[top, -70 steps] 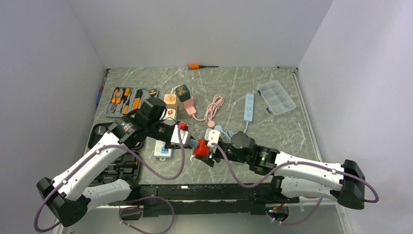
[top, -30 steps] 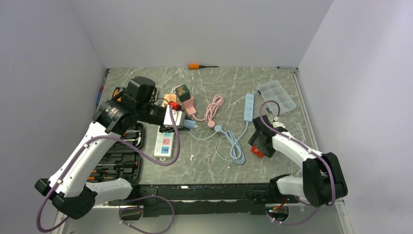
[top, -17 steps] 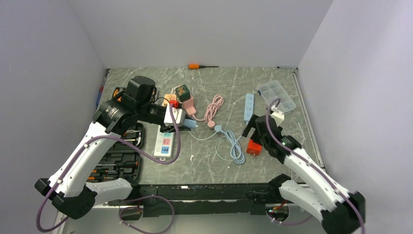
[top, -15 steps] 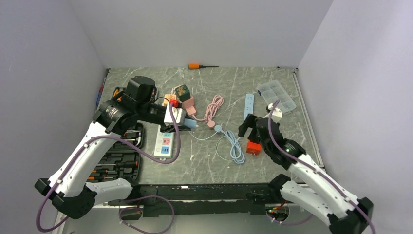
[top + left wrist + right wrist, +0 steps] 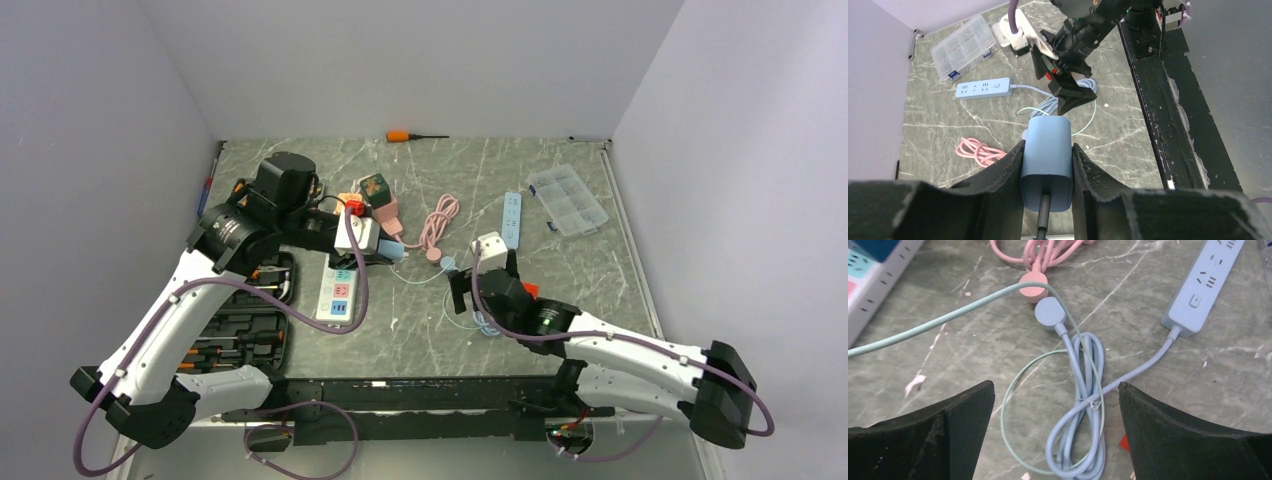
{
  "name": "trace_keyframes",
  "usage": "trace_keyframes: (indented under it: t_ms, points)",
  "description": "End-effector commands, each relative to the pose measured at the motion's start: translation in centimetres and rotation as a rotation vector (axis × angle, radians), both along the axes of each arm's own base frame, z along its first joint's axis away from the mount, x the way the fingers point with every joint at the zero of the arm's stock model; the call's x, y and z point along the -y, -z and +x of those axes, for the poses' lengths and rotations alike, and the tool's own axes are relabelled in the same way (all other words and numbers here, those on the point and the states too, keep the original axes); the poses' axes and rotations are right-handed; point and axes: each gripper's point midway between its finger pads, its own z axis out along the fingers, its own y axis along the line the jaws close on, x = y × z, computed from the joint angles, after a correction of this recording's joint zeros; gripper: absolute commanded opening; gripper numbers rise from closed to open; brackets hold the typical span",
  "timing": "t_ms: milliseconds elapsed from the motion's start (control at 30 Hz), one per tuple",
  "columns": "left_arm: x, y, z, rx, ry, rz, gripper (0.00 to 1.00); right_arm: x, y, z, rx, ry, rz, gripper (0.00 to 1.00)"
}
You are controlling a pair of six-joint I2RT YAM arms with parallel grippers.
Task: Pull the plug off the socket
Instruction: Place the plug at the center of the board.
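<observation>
Right gripper (image 5: 1053, 390) swung left, jaws wide | left gripper (image 5: 1046, 167) clamps blue plug (image 5: 1049, 137) (between its fingers)

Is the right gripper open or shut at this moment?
Open. In the right wrist view the right gripper has its fingers far apart, and only the light blue cable and a thin green cable below show between them.
</observation>
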Motion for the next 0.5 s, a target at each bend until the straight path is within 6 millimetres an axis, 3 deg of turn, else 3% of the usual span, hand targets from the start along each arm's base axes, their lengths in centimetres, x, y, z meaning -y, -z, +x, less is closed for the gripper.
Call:
trace_keyframes:
  t_ms: [0, 67, 167, 233, 267, 333, 367, 467]
  points:
    - [0.2, -2.0, -0.6, 0.030, 0.026, -0.045, 0.00, -1.1, -1.3, 2.7, 0.165, 0.014, -0.033, 0.93]
    - [0.2, -2.1, -0.6, 0.032, 0.026, -0.045, 0.00, -2.0, -1.1, 3.6, 0.206, 0.006, -0.037, 0.89]
    - [0.1, -2.3, -0.7, 0.034, 0.024, -0.045, 0.00, -3.2, -0.9, 4.8, 0.246, 0.010, -0.048, 0.73]
    - [0.0, -2.4, -0.8, 0.036, 0.023, -0.046, 0.00, -4.0, -1.1, 5.5, 0.272, 0.011, -0.038, 0.57]
    - [0.0, -2.5, -0.8, 0.038, 0.020, -0.047, 0.00, -3.9, -1.5, 5.9, 0.288, 0.037, -0.030, 0.44]
    - [-0.1, -2.5, -0.9, 0.040, 0.021, -0.048, 0.00, -3.2, -3.4, 6.6, 0.313, 0.120, -0.006, 0.06]
    - [-0.2, -2.5, -1.0, 0.042, 0.021, -0.047, 0.00, -2.7, -4.7, 6.8, 0.329, 0.160, 0.010, 0.00]
    - [-0.2, -2.4, -1.0, 0.050, 0.023, -0.044, 0.00, -0.7, -9.6, 6.8, 0.403, 0.240, 0.088, 0.00]
